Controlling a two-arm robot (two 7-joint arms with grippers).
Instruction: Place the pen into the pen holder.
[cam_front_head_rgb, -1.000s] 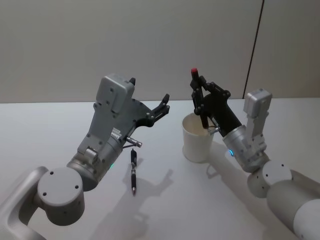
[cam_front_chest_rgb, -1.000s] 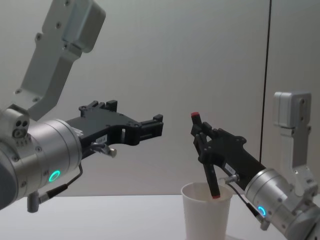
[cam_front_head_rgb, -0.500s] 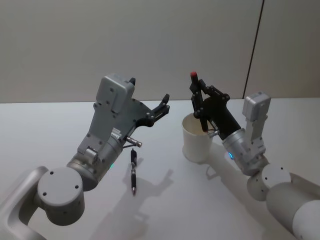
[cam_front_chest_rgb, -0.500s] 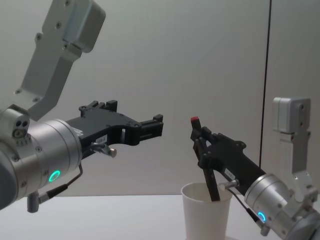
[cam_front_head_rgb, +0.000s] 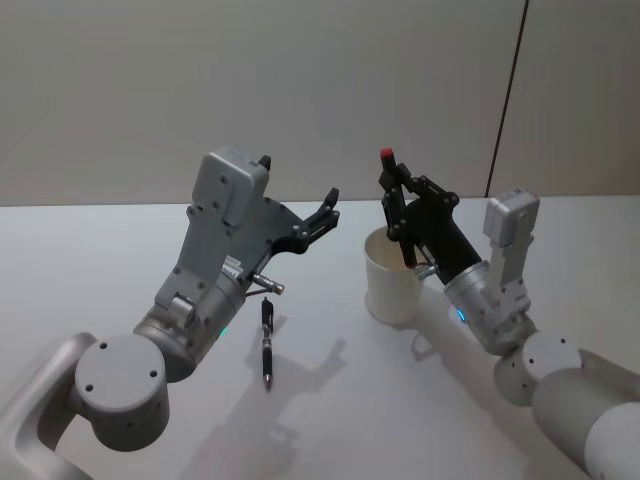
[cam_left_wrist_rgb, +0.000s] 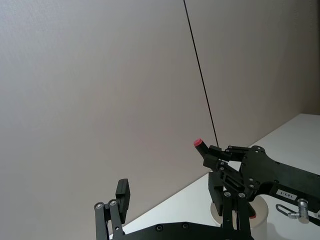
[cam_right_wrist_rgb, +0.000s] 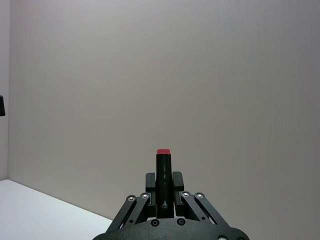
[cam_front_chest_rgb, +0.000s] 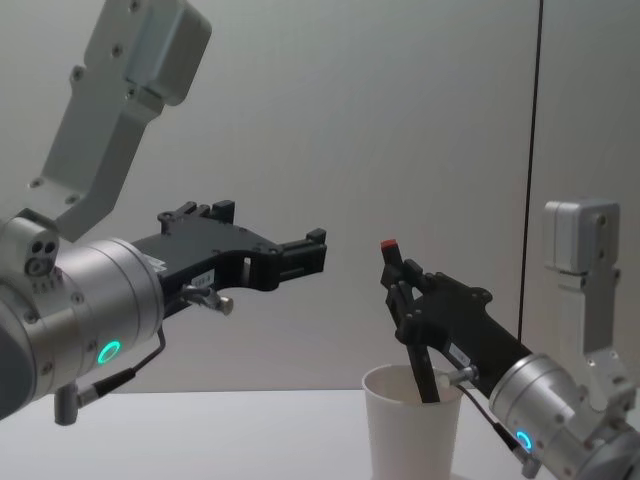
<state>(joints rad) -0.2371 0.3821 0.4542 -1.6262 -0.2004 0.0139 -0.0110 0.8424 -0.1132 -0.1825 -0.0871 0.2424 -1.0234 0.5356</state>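
Pinched in the right gripper (cam_front_chest_rgb: 405, 305), a red-capped black pen (cam_right_wrist_rgb: 163, 175), lower end dipped into the white paper cup (cam_front_chest_rgb: 405, 435) beneath the claw. Raised to that claw's left, fingers (cam_left_wrist_rgb: 122, 192) spread wide, the left gripper (cam_front_head_rgb: 325, 212), a second pen (cam_front_head_rgb: 267, 345) lying below it.

From what I can see, I'm working in a lab or test booth. A smooth white table (cam_front_head_rgb: 90, 250) runs back to a plain grey wall (cam_front_head_rgb: 250, 80), built of panels with a thin dark seam (cam_front_head_rgb: 509, 90) between them.
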